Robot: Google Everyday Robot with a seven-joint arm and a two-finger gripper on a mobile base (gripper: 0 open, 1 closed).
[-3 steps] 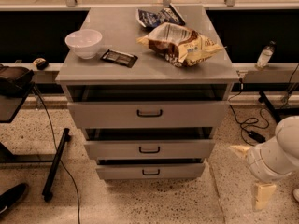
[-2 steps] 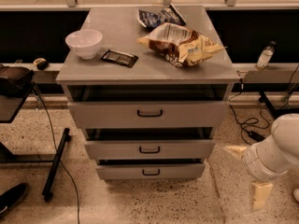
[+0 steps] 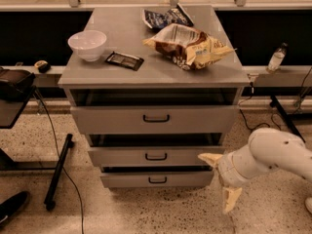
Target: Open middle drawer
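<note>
The grey cabinet has three drawers stacked in front. The middle drawer (image 3: 156,156) has a medium-height grey front and a small black loop handle (image 3: 156,156). It stands a little way out, with a dark gap above it. My gripper (image 3: 220,179) is at the lower right of the cabinet, just off the right ends of the middle and bottom drawers. It is open and empty. One cream finger (image 3: 209,158) points at the middle drawer's right end and the other (image 3: 230,199) hangs towards the floor. It is apart from the handle.
The tall top drawer (image 3: 156,119) and the slim bottom drawer (image 3: 157,179) also stand slightly out. On the cabinet top (image 3: 122,74) are a white bowl (image 3: 87,44), a dark packet (image 3: 125,60) and chip bags (image 3: 187,44). A black stand (image 3: 57,172) is at left and a bottle (image 3: 276,57) at right.
My arm and gripper have moved left towards the cabinet's right side. The upper finger now reaches the right end of the middle drawer. The drawers have not moved.
</note>
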